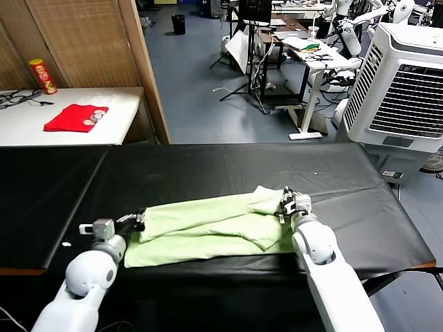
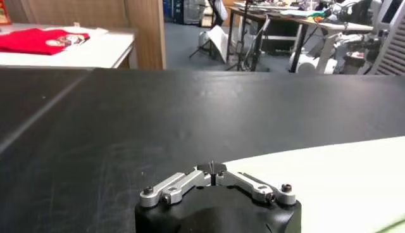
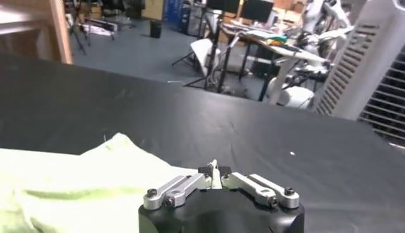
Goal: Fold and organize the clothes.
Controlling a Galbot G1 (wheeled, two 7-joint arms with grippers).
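Lying on the black table [image 1: 208, 166] in a long folded band, pale green T-shirt [image 1: 208, 228], left gripper [image 1: 131, 223] pinching its left end, right gripper [image 1: 289, 203] pinching its right end.

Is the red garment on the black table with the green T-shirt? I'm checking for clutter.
No: the red garment lies on a separate white table behind the black table holding the green T-shirt.

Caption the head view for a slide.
Both end effectors, left and right, pinch the pale green T-shirt on the black table.
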